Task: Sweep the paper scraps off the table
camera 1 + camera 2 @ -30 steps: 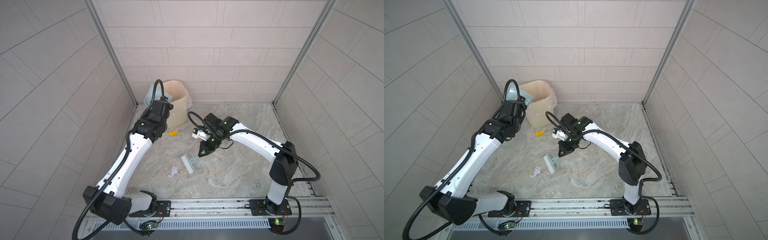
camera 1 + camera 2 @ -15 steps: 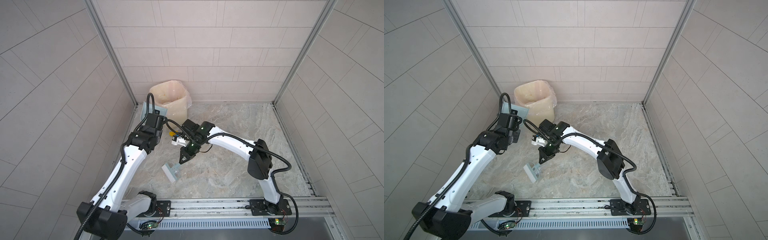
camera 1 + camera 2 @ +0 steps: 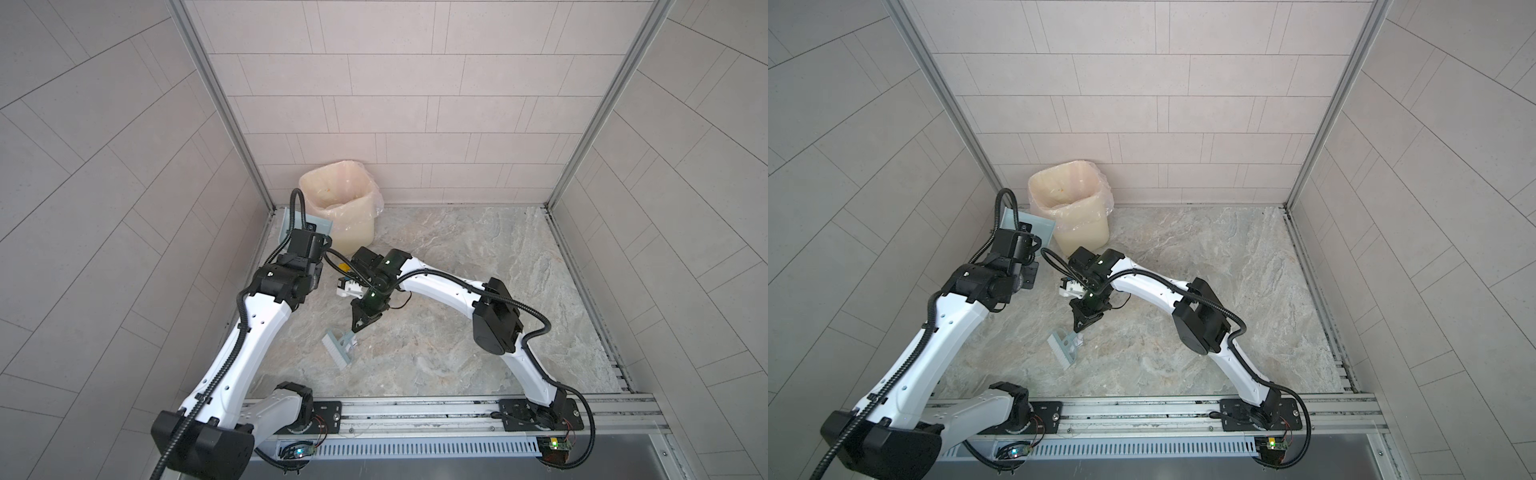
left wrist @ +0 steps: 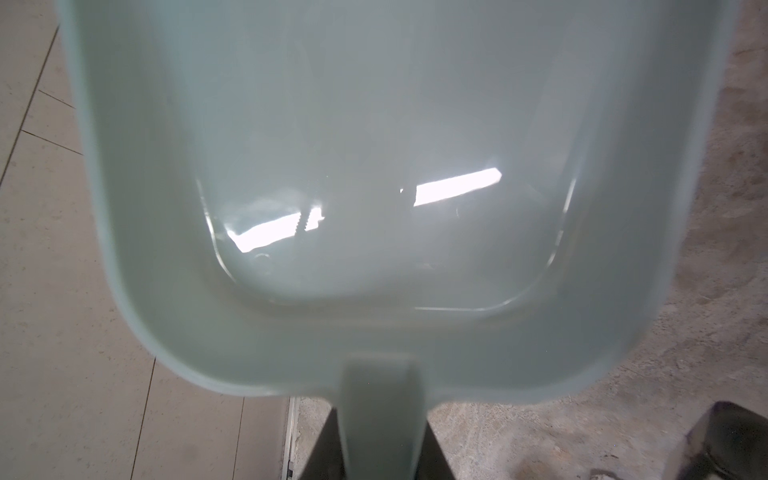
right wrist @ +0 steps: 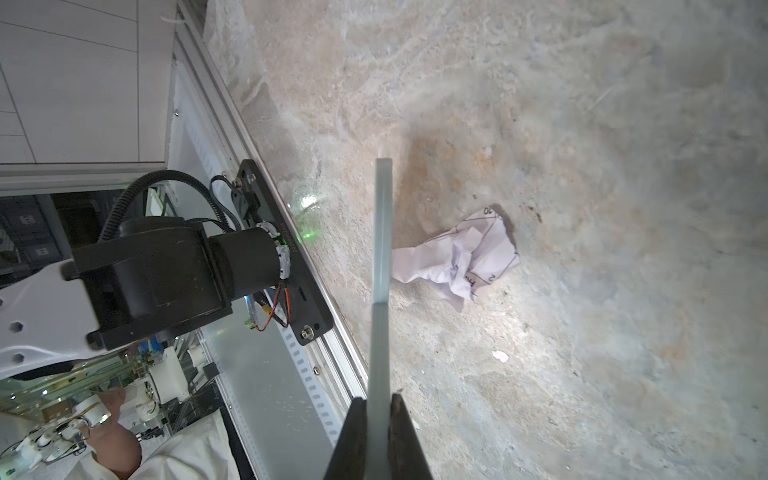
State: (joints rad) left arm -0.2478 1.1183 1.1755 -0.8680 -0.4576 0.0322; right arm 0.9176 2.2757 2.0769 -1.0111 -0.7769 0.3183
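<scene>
paper scrap (image 5: 457, 257) lies just beside right hand's (image 5: 379, 405) brush (image 5: 381, 232).

Bin (image 3: 353, 235) and paper scrap (image 5: 457, 257) on table (image 3: 478, 316)

The bin (image 3: 353, 224) stood in the far-left corner of the table (image 3: 478, 291) — the dustpan (image 3: 1034, 224) just left of it, by the wall; nearer the front, left of centre, was the brush (image 3: 338, 351), with a paper scrap (image 5: 457, 257) just beside it.

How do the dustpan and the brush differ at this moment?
The dustpan sits in the left gripper beside the bin; the brush is in the right gripper, out over the table. The dustpan is a broad empty scoop; the brush is narrow, with a paper scrap beside it. Both are pale blue.
</scene>
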